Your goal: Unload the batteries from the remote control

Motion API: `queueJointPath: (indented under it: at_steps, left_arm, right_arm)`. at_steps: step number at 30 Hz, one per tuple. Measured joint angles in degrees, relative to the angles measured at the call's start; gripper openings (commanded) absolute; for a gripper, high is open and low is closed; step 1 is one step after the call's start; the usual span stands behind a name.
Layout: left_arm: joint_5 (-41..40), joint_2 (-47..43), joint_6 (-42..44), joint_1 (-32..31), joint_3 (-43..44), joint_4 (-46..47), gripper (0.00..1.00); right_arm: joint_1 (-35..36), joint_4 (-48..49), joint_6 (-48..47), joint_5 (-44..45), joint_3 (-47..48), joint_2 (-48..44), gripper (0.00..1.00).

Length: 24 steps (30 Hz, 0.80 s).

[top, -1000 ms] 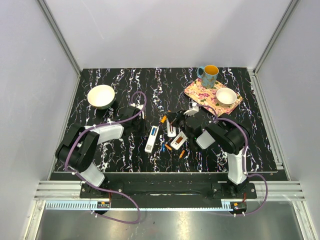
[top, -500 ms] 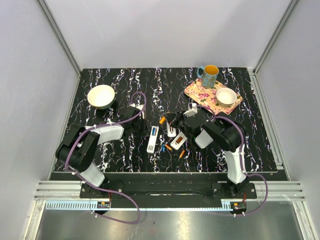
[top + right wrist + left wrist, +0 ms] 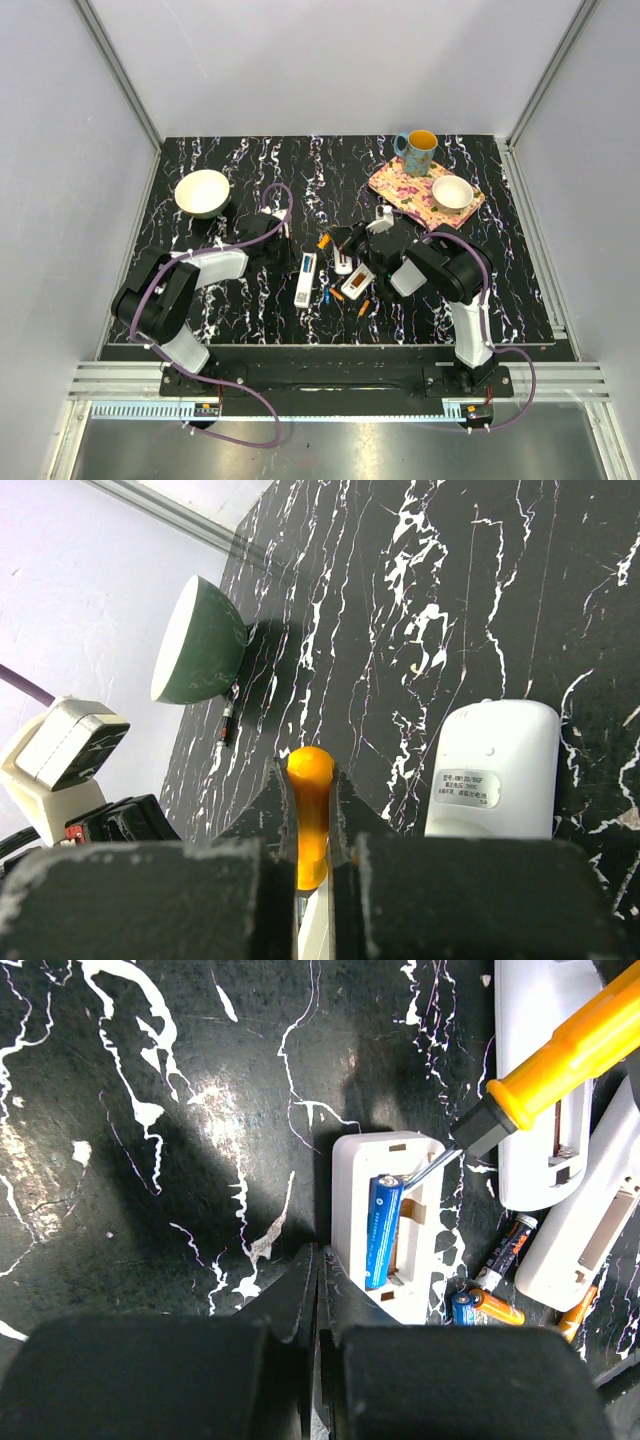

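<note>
A white remote [image 3: 385, 1225] lies with its battery bay open and one blue battery [image 3: 381, 1230] inside; it also shows in the top view [image 3: 302, 280]. My left gripper [image 3: 318, 1270] is shut and empty, its tips against the remote's left edge. My right gripper [image 3: 311, 780] is shut on the orange handle of a screwdriver [image 3: 311, 810]. In the left wrist view the screwdriver [image 3: 565, 1055] has its metal tip at the top end of the blue battery. Loose orange batteries [image 3: 495, 1310] lie just right of the remote.
Two more white remotes [image 3: 545, 1110] [image 3: 590, 1230] lie right of the open one. A white bowl [image 3: 202, 192] stands at the back left. A mug [image 3: 418, 152] and a small bowl [image 3: 452, 192] stand on a floral mat [image 3: 400, 185] at the back right.
My right arm has edged slightly left, bringing the screwdriver closer to the open remote. The left arm has not visibly moved.
</note>
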Motion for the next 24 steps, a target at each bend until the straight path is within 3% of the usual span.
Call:
queueJointPath:
  at_steps: [24]
  left_arm:
    - [0.11, 1.90, -0.13, -0.42, 2.12, -0.39, 0.00]
  right_arm:
    - [0.00, -4.94, -2.40, -4.31, 0.35, -4.72, 0.00]
